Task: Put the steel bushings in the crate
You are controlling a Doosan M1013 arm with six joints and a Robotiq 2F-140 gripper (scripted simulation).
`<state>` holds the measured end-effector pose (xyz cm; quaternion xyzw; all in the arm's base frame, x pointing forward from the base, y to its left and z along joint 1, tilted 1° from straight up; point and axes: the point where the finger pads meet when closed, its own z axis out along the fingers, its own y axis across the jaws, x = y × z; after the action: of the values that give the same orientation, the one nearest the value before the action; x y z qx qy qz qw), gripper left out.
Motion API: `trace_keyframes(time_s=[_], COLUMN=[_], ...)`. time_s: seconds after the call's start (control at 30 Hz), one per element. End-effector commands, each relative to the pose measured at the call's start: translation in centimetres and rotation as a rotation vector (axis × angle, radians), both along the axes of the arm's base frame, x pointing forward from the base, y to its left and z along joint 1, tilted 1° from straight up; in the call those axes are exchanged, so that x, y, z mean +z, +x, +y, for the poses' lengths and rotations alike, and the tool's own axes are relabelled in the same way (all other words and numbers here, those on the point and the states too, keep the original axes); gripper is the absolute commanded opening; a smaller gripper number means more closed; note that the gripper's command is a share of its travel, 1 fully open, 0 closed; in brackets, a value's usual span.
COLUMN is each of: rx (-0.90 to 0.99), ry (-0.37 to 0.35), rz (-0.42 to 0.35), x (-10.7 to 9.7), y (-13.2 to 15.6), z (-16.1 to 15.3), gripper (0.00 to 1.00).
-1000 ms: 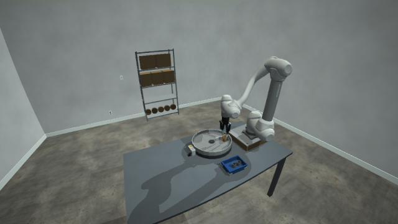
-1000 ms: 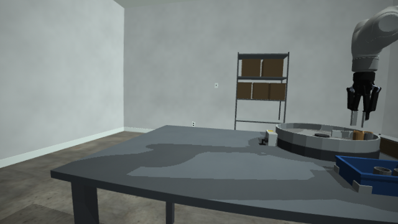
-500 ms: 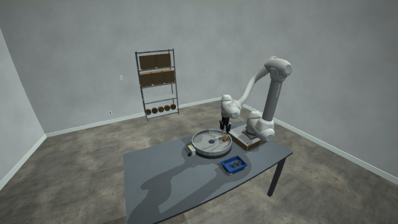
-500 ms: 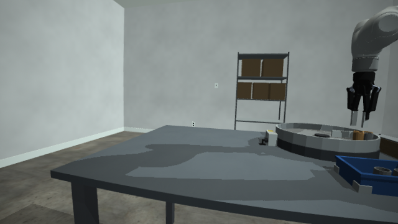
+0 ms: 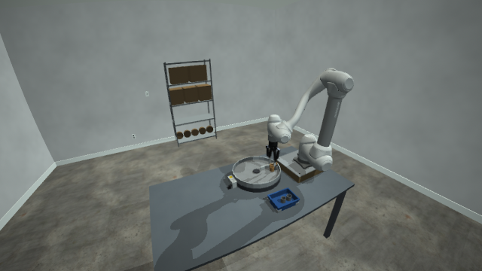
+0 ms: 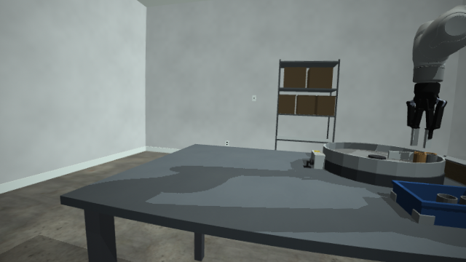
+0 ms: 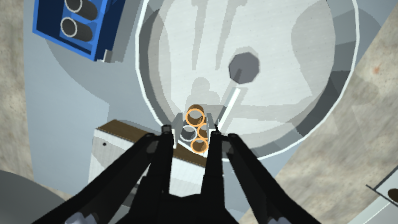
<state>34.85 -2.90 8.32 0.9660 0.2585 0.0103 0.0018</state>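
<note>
- Robotiq 2F-140 gripper [image 5: 273, 162] [image 6: 420, 145] [image 7: 194, 120] nearest the wrist camera, fingers part-way spread, nothing pinched between them. The tips hang above the bushings, pointing down, probably kept narrow to fit this crowded spot.
- Below them, the task's next piece: a grey steel bushing [image 6: 431, 157] [image 7: 188, 133] on the turning table [image 5: 256, 182] [image 6: 364, 165] [image 7: 280, 100], standing upright with its open end up.
- Tight company, though! Three orange-brown bushings crowd it: one [image 7: 195, 116] ahead, one [image 7: 203, 131] beside it, one [image 7: 199, 145] nearer the gripper's palm. Those must stay, so the grip has to take the grey one alone.
- A thin pale bar [image 6: 398, 155] [image 7: 229, 110] stands beside the cluster — perhaps a guide that gathers the parts here.
- Over in the blue crate [image 5: 284, 205] [image 6: 442, 215] [image 7: 102, 30], two steel bushings already: one [image 5: 283, 199] [image 6: 446, 199] [image 7: 86, 32] and its neighbour [image 5: 289, 196] [image 6: 463, 199] [image 7: 85, 10]. One more should finish the count.
- Pale corner brackets [image 6: 423, 217] hug the crate, likely to stop it sliding.
- Next call: line the fingers up on grey, go down straight, then set it gently — a rolling bushing would spoil it.

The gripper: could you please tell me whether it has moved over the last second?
No, the gripper hangs above the same side of the turning table.
</note>
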Motion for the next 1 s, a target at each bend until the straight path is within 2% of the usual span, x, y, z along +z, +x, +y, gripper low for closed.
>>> trace_keyframes(time_s=[0.0, 0.2, 0.97], rx=[0.000, 0.000, 0.000], ry=[0.003, 0.003, 0.003], rz=[0.002, 0.002, 0.002], x=[-0.3, -2.3, -2.3], y=[0.1, 0.1, 0.1], z=[0.2, 0.3, 0.3], gripper=[0.28, 0.28, 0.28])
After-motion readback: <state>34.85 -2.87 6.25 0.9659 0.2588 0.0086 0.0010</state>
